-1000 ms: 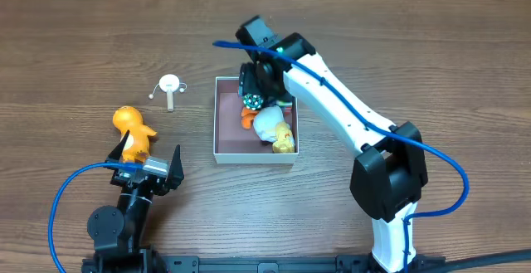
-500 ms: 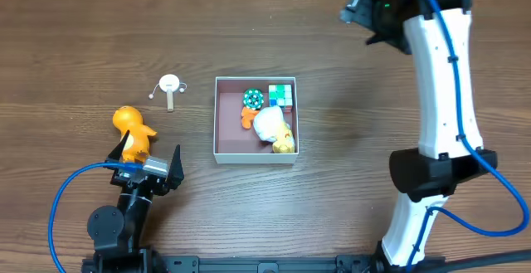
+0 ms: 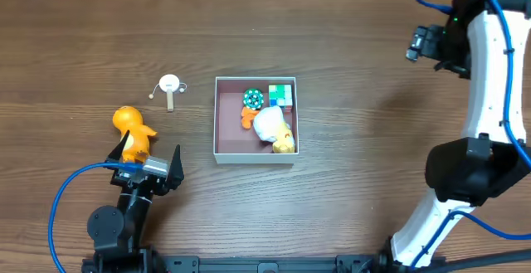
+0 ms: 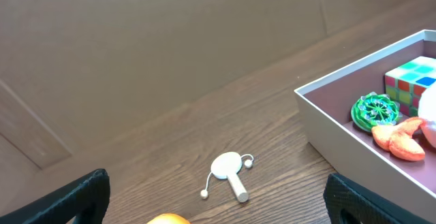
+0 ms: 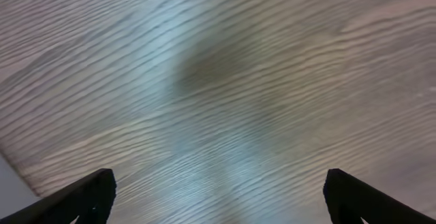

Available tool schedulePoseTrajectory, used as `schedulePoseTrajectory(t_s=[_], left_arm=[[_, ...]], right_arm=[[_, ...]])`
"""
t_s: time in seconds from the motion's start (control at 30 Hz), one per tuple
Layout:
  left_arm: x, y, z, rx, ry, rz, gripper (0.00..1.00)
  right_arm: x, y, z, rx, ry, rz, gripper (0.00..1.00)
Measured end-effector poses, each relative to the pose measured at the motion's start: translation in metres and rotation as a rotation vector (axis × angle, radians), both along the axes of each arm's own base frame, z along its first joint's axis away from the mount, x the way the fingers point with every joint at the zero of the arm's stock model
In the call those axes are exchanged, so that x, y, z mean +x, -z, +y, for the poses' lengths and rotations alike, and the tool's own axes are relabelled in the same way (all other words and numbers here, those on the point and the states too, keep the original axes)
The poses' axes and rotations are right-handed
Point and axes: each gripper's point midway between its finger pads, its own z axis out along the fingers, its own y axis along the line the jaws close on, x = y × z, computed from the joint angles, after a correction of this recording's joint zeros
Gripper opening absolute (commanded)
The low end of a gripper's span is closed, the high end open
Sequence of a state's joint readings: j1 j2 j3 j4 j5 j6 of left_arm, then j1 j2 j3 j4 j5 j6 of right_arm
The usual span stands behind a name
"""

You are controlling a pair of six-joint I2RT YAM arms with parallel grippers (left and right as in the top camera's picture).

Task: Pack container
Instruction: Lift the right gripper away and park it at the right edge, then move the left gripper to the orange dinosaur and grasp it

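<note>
Both grippers are spread wide and carrying nothing. The right gripper [image 5: 219, 195] is way off at the far right of the table [image 3: 83, 41], well apart from the container [image 3: 232, 138], and its wrist cam shows only wood grain. The container sits mid-table with a green disc [image 3: 253, 99], a coloured cube [image 3: 281, 95], an orange piece [image 3: 247, 117] and a white-and-yellow toy [image 3: 274, 128] bunched along its right side. My left gripper [image 4: 218, 195] is raised near the left front edge. An orange figure [image 3: 133, 132] is just ahead of it, and a small white paddle toy [image 3: 169, 85] lies between that figure and the container.
</note>
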State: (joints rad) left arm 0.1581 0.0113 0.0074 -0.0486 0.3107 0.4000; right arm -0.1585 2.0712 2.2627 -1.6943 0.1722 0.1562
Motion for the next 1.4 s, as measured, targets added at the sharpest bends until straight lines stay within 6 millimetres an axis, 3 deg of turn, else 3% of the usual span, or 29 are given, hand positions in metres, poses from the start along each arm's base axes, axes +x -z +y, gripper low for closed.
schedulePoseTrajectory(t_s=[0.23,0.4,0.57,0.87,1.03,1.17,1.27,1.4], left_arm=[[0.000,0.000,0.000,0.000,0.000,0.000,1.00],[0.000,0.000,0.000,0.000,0.000,0.000,1.00],[0.000,0.000,0.000,0.000,0.000,0.000,1.00],[0.000,-0.001,0.000,0.005,0.000,-0.006,1.00],[-0.005,-0.064,-0.001,-0.015,0.005,-0.257,1.00],[-0.008,-0.073,-0.003,-0.160,0.033,-0.259,1.00],[-0.018,-0.108,-0.005,-0.173,0.048,-0.357,1.00],[-0.017,-0.103,-0.005,-0.301,0.036,-0.171,1.00]], right_arm=[[-0.008,0.008,-0.047,0.038,0.190,-0.025,1.00],[0.011,0.010,-0.052,0.025,0.202,-0.102,1.00],[0.004,0.029,-0.050,0.035,0.218,-0.049,1.00],[0.004,0.029,-0.050,0.036,0.224,-0.052,1.00],[0.004,0.029,-0.050,0.035,0.225,-0.050,1.00],[0.004,0.029,-0.051,0.033,0.224,-0.051,1.00],[0.004,0.029,-0.051,0.033,0.224,-0.051,1.00],[0.004,0.029,-0.051,0.033,0.224,-0.051,1.00]])
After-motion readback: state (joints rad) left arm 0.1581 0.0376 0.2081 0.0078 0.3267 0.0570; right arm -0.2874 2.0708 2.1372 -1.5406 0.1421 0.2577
